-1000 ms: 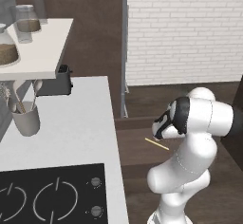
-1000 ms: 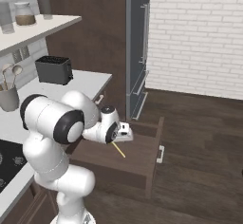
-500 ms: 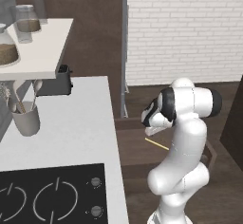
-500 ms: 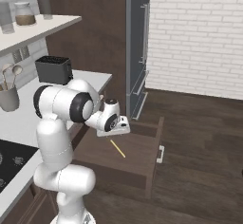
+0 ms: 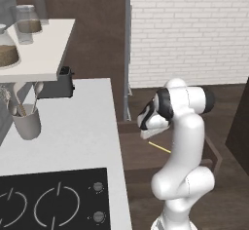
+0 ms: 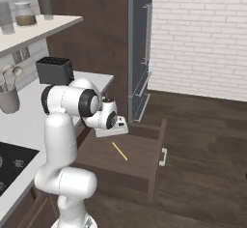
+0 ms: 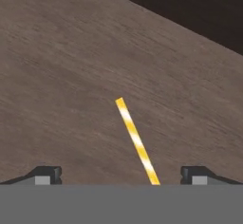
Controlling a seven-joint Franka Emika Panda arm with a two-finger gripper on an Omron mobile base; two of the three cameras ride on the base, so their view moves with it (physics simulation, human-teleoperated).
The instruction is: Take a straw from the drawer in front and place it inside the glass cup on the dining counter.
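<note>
I see the straw (image 7: 136,143) lying flat on the wooden floor of the open drawer (image 6: 144,160), beside the white desk (image 5: 73,126). My jaws (image 7: 119,175) hang just above it, spread wide and holding nothing, one tip on either side. The arm is bent over, hand pointing down into the drawer.

Drawer (image 6: 140,162) stood pulled open: shallow, dark brown wood, slim silver bar handle (image 6: 163,157) on front. Straw (image 7: 136,141) lay flat on drawer floor, thin, straight, yellow with paler stripes, set diagonally, apart from walls; also seen at (image 6: 119,151) and (image 5: 159,147).
</note>
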